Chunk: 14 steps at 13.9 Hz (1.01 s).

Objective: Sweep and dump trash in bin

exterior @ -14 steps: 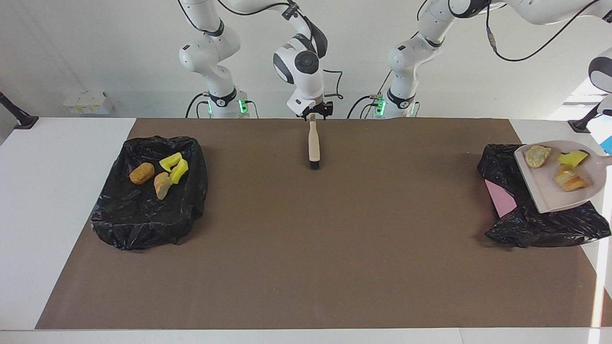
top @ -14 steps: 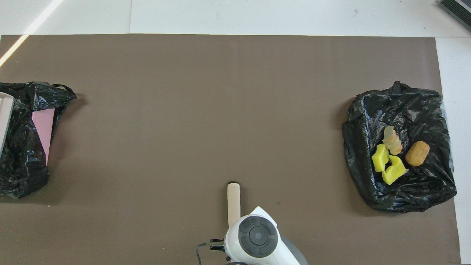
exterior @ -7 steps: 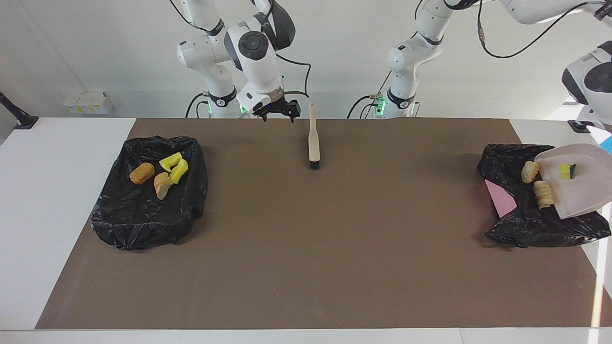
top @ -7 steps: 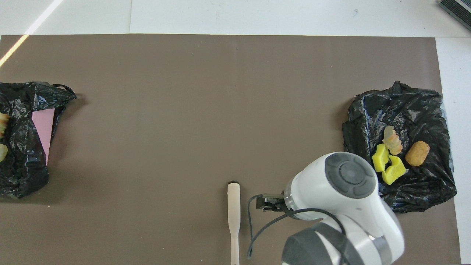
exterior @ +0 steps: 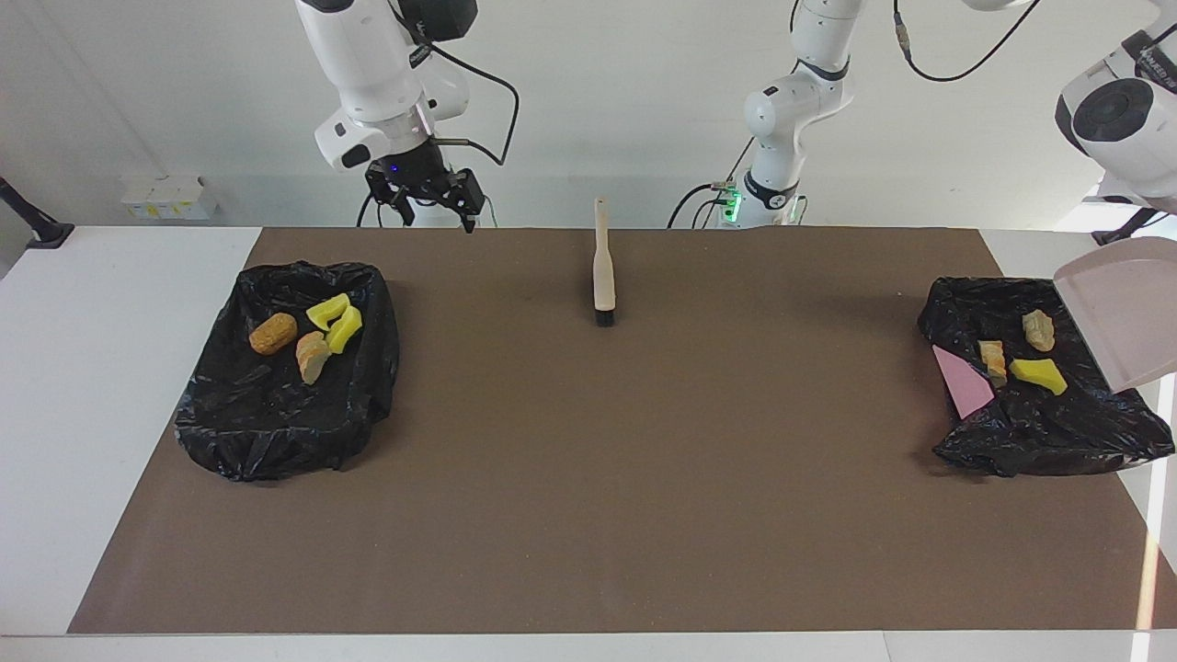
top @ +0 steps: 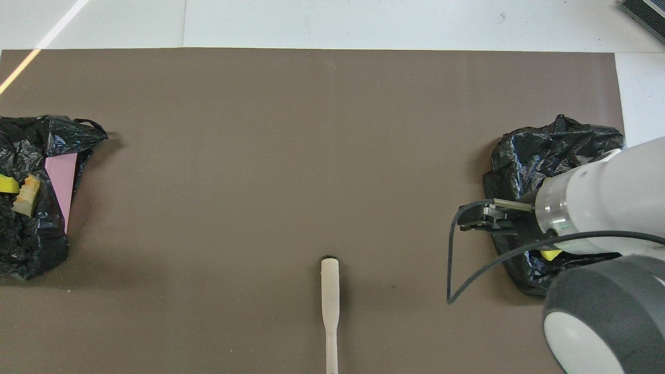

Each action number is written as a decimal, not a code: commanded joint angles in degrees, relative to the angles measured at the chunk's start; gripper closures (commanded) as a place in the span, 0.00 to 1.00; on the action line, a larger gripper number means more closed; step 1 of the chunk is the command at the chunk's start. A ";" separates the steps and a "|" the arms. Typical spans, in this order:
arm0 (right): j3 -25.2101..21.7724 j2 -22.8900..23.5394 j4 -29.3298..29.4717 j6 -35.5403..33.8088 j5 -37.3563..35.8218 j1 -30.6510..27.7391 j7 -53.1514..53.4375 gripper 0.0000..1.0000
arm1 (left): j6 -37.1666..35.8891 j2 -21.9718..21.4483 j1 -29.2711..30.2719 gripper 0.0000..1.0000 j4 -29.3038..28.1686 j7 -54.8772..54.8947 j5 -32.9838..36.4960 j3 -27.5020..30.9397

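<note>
A beige brush (exterior: 603, 276) (top: 330, 301) lies alone on the brown mat, its handle toward the robots. My right gripper (exterior: 430, 210) (top: 470, 219) hangs open and empty in the air, between the brush and the black-lined bin (exterior: 285, 432) at the right arm's end. That bin holds several trash scraps (exterior: 317, 336), yellow, tan and orange-brown. My left arm's hand is cut off by the picture's edge. It holds the beige dustpan (exterior: 1117, 317) tilted steeply over the other bin (exterior: 1039, 432) (top: 31, 239). Three scraps (exterior: 1016, 354) (top: 23, 189) lie in that bin.
The pink side of the bin at the left arm's end shows past its black bag. White table (exterior: 110, 368) borders the brown mat (exterior: 644, 478) on both ends.
My right gripper let go of the brush, opened and swung up toward the right arm's end. The left arm tipped the dustpan, and its three scraps slid into the bin below.
</note>
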 commanded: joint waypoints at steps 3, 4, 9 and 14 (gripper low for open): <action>0.88 7.18 11.48 -6.52 -6.29 -3.14 -1.25 0.00 | -14.97 -2.71 -10.41 1.00 -1.85 -10.21 -3.72 -0.32; 0.88 8.94 13.94 -7.76 -6.46 -4.28 -2.39 0.00 | -17.70 -2.63 -12.26 1.00 -1.59 -13.11 -7.58 -0.32; 0.62 10.45 16.78 -7.68 -6.82 -6.31 -6.44 0.00 | -27.47 -3.15 -17.90 1.00 -1.59 -32.35 -27.96 -0.32; 0.44 9.04 14.31 -7.24 -3.74 -7.72 -6.61 0.00 | -30.74 -4.03 -21.23 1.00 -2.11 -53.08 -47.49 -0.32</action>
